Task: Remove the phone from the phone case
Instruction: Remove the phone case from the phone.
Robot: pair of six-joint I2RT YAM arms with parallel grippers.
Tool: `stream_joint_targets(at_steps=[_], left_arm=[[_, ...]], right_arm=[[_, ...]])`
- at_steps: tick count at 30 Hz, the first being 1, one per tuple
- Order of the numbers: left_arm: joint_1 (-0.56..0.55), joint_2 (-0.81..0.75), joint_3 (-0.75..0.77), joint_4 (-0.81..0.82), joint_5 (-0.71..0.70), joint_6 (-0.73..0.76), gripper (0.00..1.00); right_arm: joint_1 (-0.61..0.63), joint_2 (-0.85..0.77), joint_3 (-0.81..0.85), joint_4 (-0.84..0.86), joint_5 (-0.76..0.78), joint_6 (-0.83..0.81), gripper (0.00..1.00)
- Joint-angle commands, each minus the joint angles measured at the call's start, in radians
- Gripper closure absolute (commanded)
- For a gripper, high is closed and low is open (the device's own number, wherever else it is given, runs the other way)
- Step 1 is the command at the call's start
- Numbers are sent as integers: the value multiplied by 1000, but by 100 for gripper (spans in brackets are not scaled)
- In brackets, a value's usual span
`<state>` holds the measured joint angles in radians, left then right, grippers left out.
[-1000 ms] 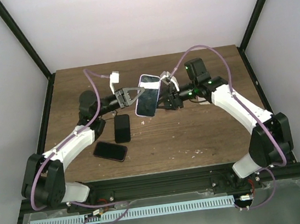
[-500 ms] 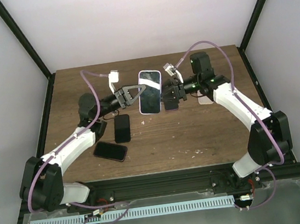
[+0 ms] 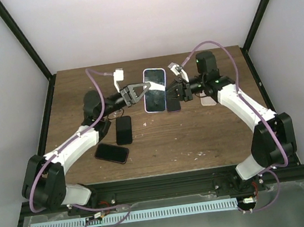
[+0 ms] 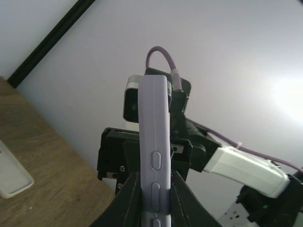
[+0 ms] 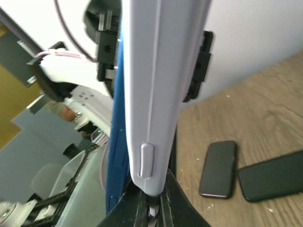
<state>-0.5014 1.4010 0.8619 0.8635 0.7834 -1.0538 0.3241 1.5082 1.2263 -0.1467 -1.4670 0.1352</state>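
Phone [image 3: 154, 85] and phone case [image 4: 154, 132] hang together in the air, screen facing up, over the far half of the table [image 3: 200, 135], about midway between its left and right edges. We see the left gripper [image 3: 145, 93] clamped across the case's left long side, by the buttons. We judge it is an anchor, so the other arm has something to pull against. The right gripper [image 3: 170, 95] has its fingers pinched together on the opposite long side. Its wrist view shows the pale case wall running down between them, with the phone's blue edge just beside it. Whether the lip has begun to peel away we cannot tell. Two dark phones [image 3: 123, 130] lie flat nearer the left edge — well apart from the work.
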Motion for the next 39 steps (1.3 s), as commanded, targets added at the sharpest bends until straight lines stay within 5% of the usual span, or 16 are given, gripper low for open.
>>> stream_joint_targets(at_steps=[1, 5, 10, 19, 23, 39], left_arm=[[-114, 32, 56, -425, 93, 220, 89], [-109, 4, 114, -663, -142, 360, 59], [-109, -42, 134, -897, -503, 502, 44], [-232, -79, 30, -1001, -868, 680, 42], [-347, -28, 34, -1021, -990, 767, 45], [-529, 290, 175, -963, -1016, 820, 55]], right_arm=[[28, -55, -2, -19, 183, -52, 99], [-9, -77, -103, -33, 291, -49, 99], [-44, -59, -208, -70, 364, -69, 99], [-43, 37, -336, -29, 677, 133, 99], [-43, 96, -341, -22, 687, 223, 99], [-44, 212, -328, -29, 618, 328, 99]])
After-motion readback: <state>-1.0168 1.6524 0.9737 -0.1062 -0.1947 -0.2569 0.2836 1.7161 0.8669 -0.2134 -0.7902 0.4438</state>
